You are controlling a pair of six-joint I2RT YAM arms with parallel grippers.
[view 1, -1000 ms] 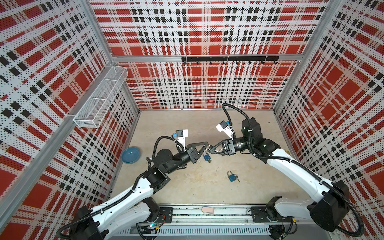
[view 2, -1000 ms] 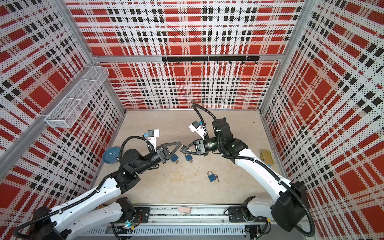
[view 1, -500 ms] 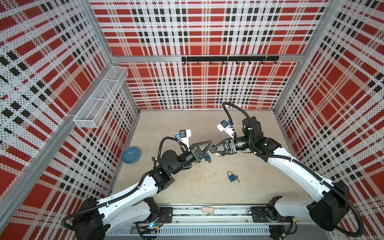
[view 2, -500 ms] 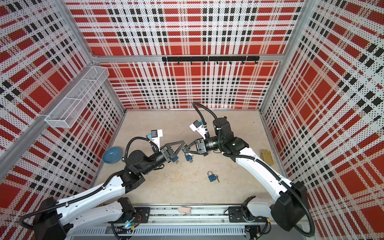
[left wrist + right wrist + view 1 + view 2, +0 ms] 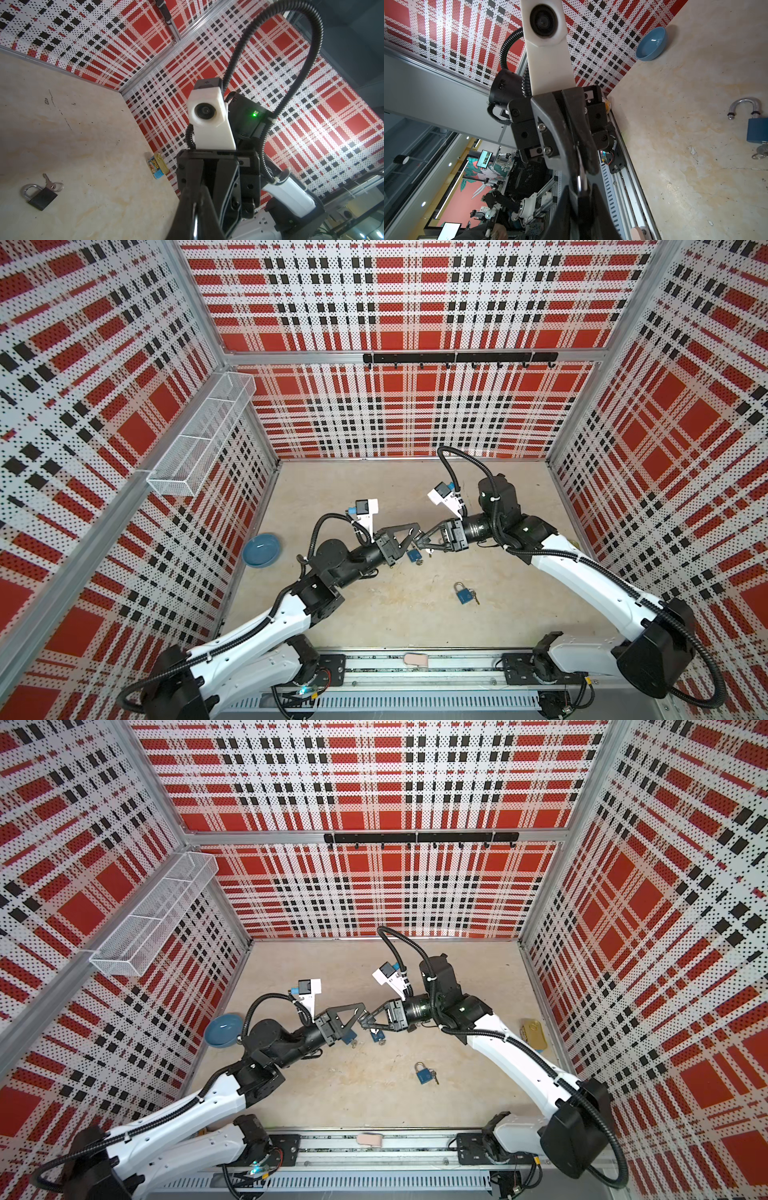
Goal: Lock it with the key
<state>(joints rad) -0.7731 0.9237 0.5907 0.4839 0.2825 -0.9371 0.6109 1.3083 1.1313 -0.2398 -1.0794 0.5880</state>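
Metal, probably the key (image 5: 580, 182), is clenched by both the left claw (image 5: 415, 529) and the right claw (image 5: 420, 542); a mistimed release could drop it beside the padlock (image 5: 412, 555).

Beige table (image 5: 332, 489), several things lying on it.
Bowl (image 5: 262, 549) by the left wall, can (image 5: 532, 1033) by the right; mid padlocks (image 5: 413, 555); front padlock (image 5: 462, 593) with keys (image 5: 475, 596).

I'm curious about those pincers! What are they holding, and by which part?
Left pincer and right pincer both pinch one thin silver loop with their tips; shackle or key ring, cannot tell.
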